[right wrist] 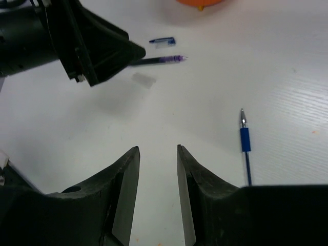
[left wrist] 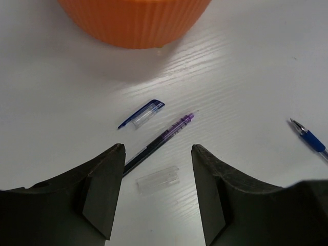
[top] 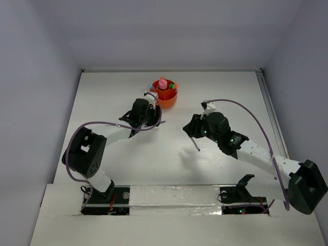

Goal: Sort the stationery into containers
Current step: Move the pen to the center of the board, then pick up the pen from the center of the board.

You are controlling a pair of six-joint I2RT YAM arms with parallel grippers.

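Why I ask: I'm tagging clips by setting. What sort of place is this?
Probably a robot test booth: plain white walls box in a white table, with a left arm and right arm bolted at its near edge.

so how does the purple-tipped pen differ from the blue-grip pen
The purple-tipped pen is dark-barrelled; the blue-grip pen has a silver tip. The purple-tipped pen lies below the open fingers of the left gripper; the blue-grip pen lies well aside. Both lie flat on the table.
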